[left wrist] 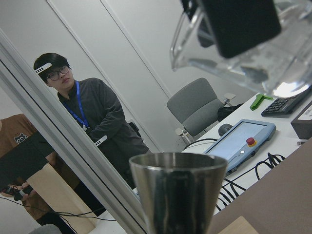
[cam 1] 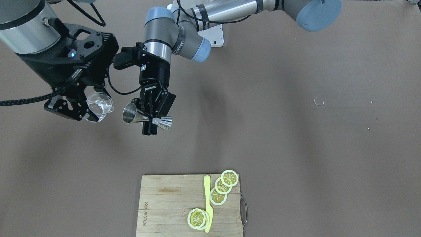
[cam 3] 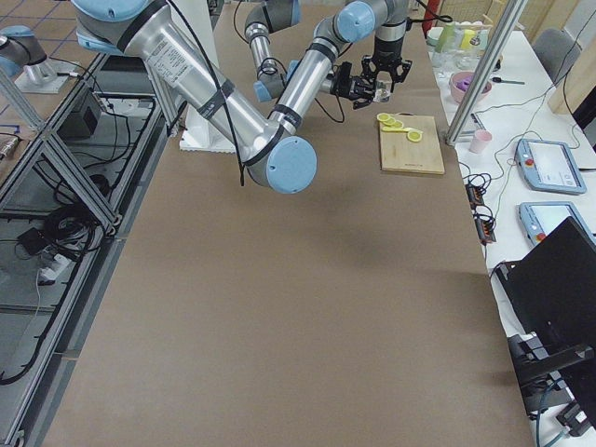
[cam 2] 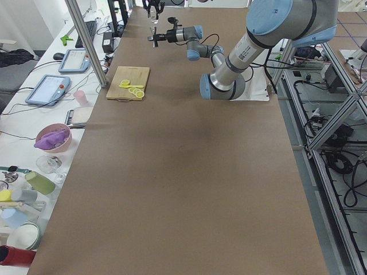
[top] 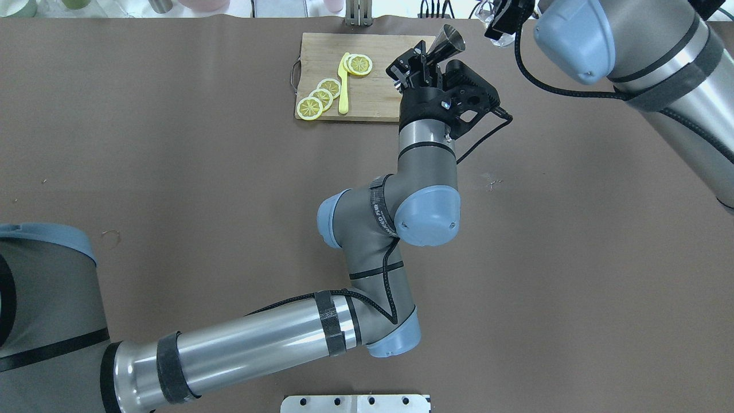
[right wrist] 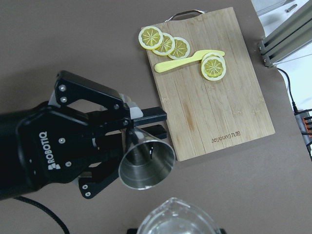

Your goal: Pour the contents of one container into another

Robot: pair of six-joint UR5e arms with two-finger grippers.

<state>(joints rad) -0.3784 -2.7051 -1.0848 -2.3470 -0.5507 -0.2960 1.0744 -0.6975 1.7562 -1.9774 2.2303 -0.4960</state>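
Pouring seemed to be at its tipping stage, or just behind it. Both vessels were held in the air over the robot's right half of the worktop (cam 1: 296,148), on the robot's side of the cutting board (cam 1: 171,204) that lay at the operators' edge.

The left claw (cam 1: 149,126) was clenched on the narrow waist of the steel jigger (cam 1: 147,118). The jigger was held leaning, with its bigger mouth turned up to the glass cup (cam 1: 100,105). The right claw (cam 1: 90,110) was closed around this cup and held it tilted, its rim leaning toward the jigger. The two vessels were near each other but apart, with a small gap between the jigger's mouth and the cup's rim.

No stream showed between them in any view. In the right wrist view the inside of the jigger looked bare and shiny, so I judged that it had not yet received any liquid. The cup showed bright glints low inside it, which may have been liquid, but clear glass makes this hard to tell.

What was done: both vessels grasped, raised, brought together, and the cup tipped toward the jigger. What was left, in my judgement: to make sure the contents reached the jigger, to turn the cup upright, and to set both down on the worktop.
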